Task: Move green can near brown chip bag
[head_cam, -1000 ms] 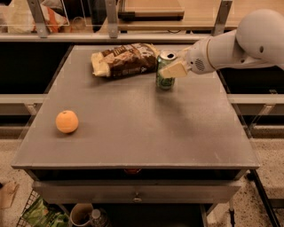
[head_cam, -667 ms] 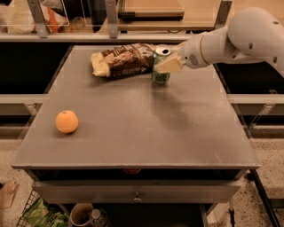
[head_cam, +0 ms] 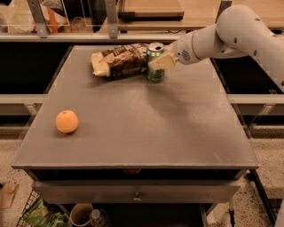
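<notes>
The green can stands upright at the back of the grey table, its left side touching or almost touching the right end of the brown chip bag. My gripper reaches in from the right on the white arm and is shut on the can's middle. One cream finger lies across the can's front; the other finger is hidden behind the can. The can's base looks to be on or just above the tabletop.
An orange lies on the left side of the table. A shelf with a wooden board and clutter runs behind the table. A drawer front sits below the table's front edge.
My gripper has carried the green can leftward and slightly back, from just beside the chip bag to right against the bag's right end. The bag and orange have not moved.
</notes>
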